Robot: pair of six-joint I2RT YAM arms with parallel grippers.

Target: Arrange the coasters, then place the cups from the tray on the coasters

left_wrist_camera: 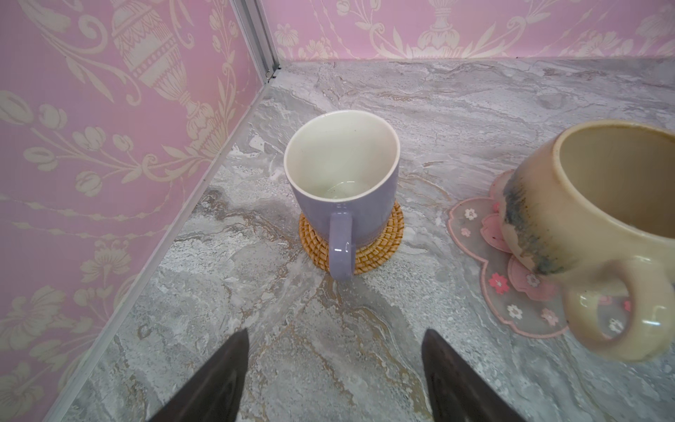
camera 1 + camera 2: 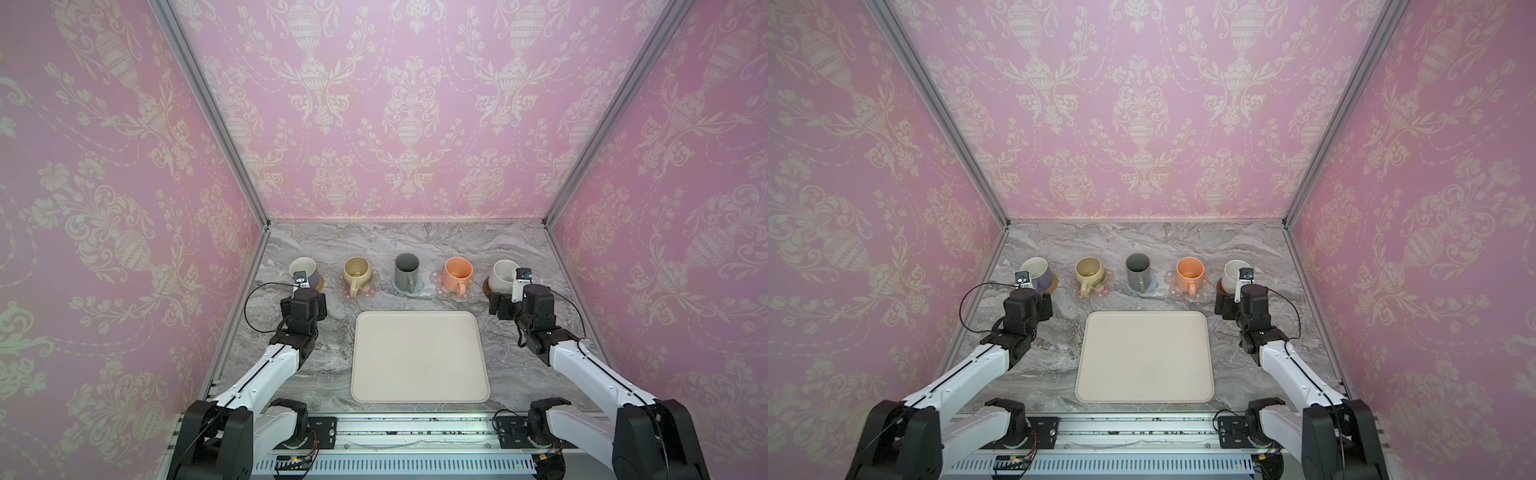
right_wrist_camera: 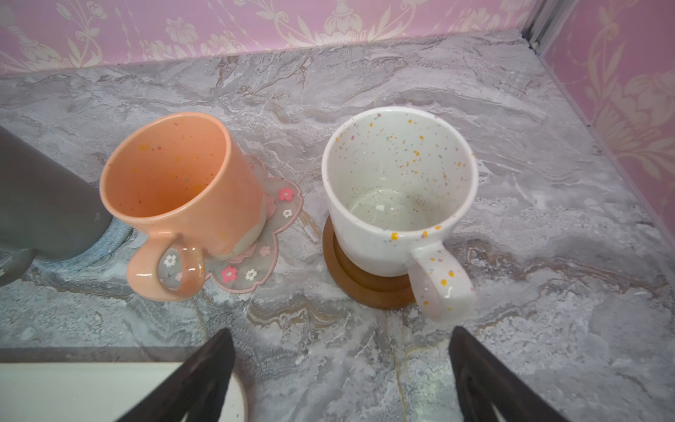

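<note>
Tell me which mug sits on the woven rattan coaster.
The lavender mug with the white inside, at the row's left end; only its coaster is woven rattan.

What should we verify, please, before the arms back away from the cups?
1. No cup on the tray: ok.
2. The lavender cup sits on the rattan coaster: ok.
3. The speckled cup sits on the wooden coaster: ok.
4. The yellow cup, grey cup and peach cup each sit on a coaster: ok.
5. The left pincer is open, apart from the lavender cup: ok.
6. The right pincer is open, holding nothing: ok, though one finger is close to the speckled cup's handle.
</note>
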